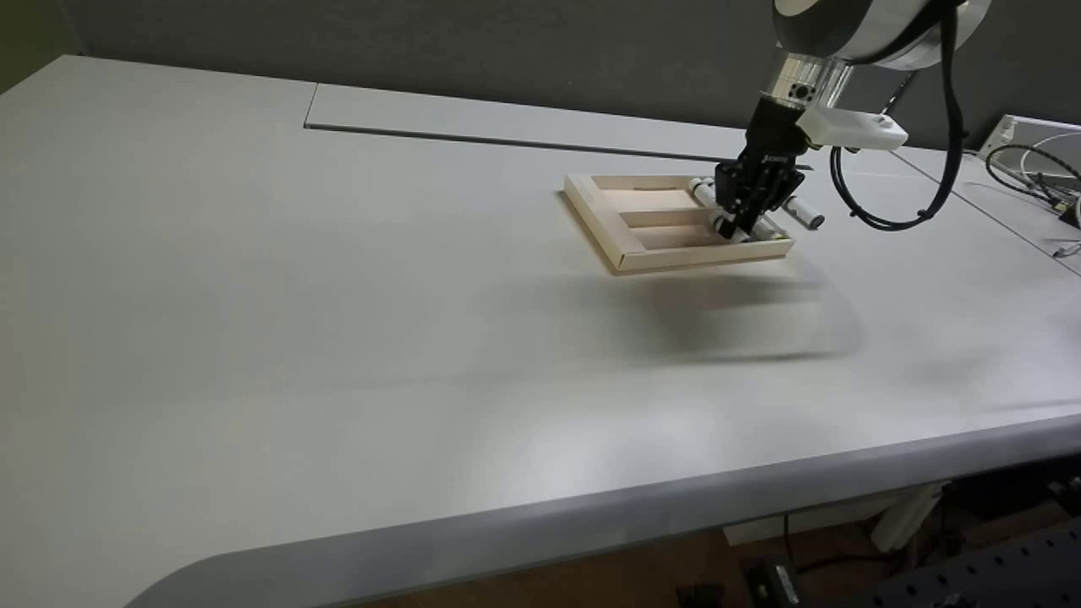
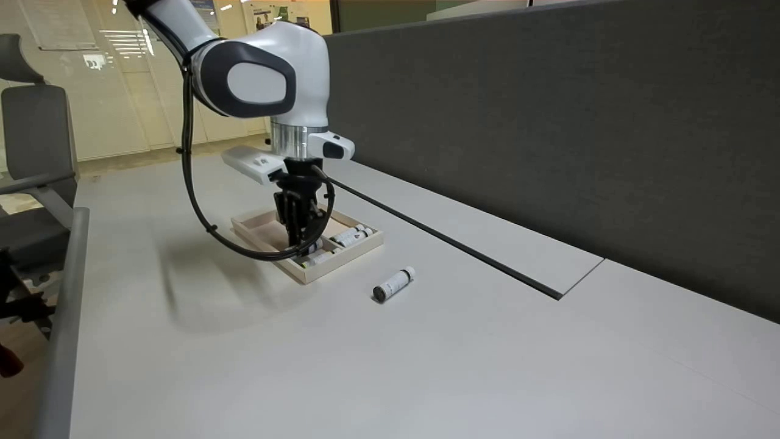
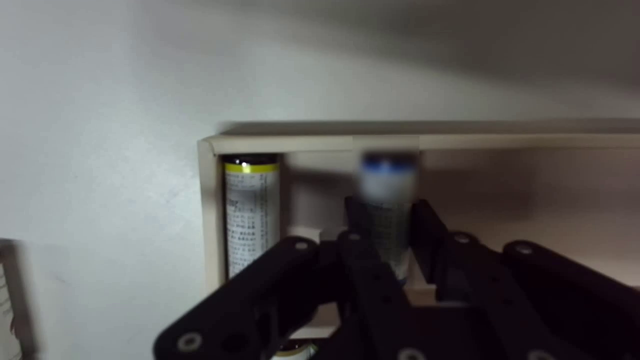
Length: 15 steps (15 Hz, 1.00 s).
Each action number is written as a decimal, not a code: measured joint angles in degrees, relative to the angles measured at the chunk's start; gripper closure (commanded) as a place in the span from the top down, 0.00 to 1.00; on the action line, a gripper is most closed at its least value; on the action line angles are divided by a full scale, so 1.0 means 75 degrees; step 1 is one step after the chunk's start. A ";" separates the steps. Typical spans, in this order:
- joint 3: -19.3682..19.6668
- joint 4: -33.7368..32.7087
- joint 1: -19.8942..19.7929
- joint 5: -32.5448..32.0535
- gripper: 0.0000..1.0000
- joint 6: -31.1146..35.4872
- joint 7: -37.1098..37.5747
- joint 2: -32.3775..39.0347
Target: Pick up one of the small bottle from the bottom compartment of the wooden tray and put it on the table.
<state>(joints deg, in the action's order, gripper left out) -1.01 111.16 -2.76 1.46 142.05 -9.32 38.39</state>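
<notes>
Table [image 1: 338, 338]: white-grey top, rounded front edge, long dark groove [image 2: 512, 273] behind the work area. Panda arm [image 2: 262, 79] reaches over it, wrist above the wooden tray [image 1: 598, 221]. Tray flat on the table, split by a divider bar [image 1: 663, 218] into two long compartments.

Robotiq gripper [image 3: 386, 215] points down into the compartment nearer the table's front edge, taken as the bottom one. Jaws part-way together; fingers [image 3: 428, 225] flank the blue-banded small bottle [image 3: 389, 187] on both sides, no gap made out, so read as gripping its body. Bottle within that compartment, lying across it, dark cap end toward the front rim and blurred in the wrist view. Whether it is off the tray floor: cannot tell.

Other bottles: loose bottle [image 2: 394, 285] on its side on the table, outside the tray; bottle pair [image 2: 355, 238] side by side in the far compartment; yellow-banded bottle [image 3: 251, 215] against the end wall, apart from the gripped one.

Step, as judged: grasp, with the lift next. Next move calls for a straight rise until the bottle clears rim and divider, then a carry to bare tabletop, a low set-down and a gentle release; round body may roll.
</notes>
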 measured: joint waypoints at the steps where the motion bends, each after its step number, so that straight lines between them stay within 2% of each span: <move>1: 0.0000 -0.0050 -0.0002 0.0007 0.07 -0.0067 0.0000 -0.0006; 9: 0.0037 -0.0454 -0.0366 0.0232 0.07 -0.1034 -0.0009 -0.0921; 15: 0.0538 -0.0436 -0.0687 0.0046 0.07 -0.1066 -0.0123 -0.1056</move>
<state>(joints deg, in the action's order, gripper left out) 3.02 107.89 -7.91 1.80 134.06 -10.24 30.47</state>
